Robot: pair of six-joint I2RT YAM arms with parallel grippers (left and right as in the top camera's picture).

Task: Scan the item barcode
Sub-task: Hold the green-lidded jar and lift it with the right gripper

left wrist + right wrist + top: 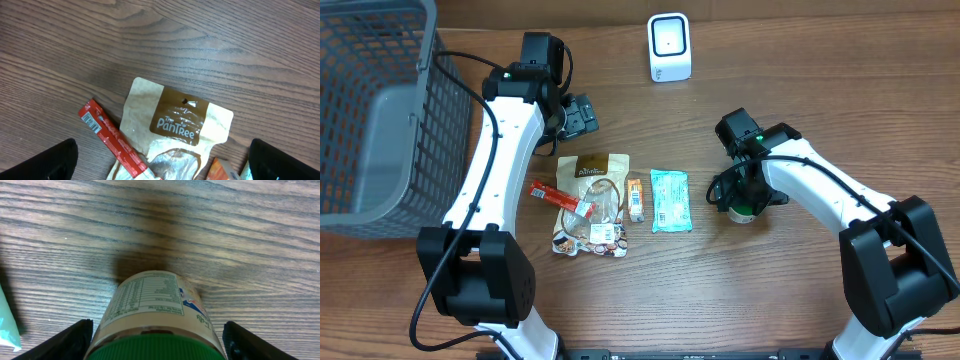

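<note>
Your basket (380, 110) sits far left. Your left gripper (582, 115) hangs wide open and empty, just beyond the pouch (177, 125). Your right gripper (157, 330) straddles the green-capped bottle (150, 300) standing at right; you cannot tell whether it grips.

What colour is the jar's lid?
Green; the lid shows best in the right wrist view.

Matt wood-grain table (75, 45), glossy crinkled plastic pouch (180, 125).
</note>
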